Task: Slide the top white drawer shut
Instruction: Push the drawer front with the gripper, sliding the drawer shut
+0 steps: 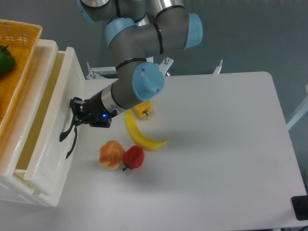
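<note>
From the fixed camera, the only view, the top white drawer (48, 130) sits at the table's nine o'clock side, inside the white cabinet frame (14, 190), with only a narrow strip of its interior showing between its front panel and the frame. The gripper (74, 118) is up against that front panel at the curved black handle (67, 139); whether its fingers are apart or together around the handle cannot be told at this size. An orange wicker basket (17, 62) rests on top of the cabinet at ten o'clock. Toward three o'clock of the gripper lie a banana (139, 134), a red pepper (133, 157), an orange fruit (110, 154) and a small yellow piece (142, 109). By my judgement the drawer is mostly shut; a short final push toward nine o'clock is left.
</note>
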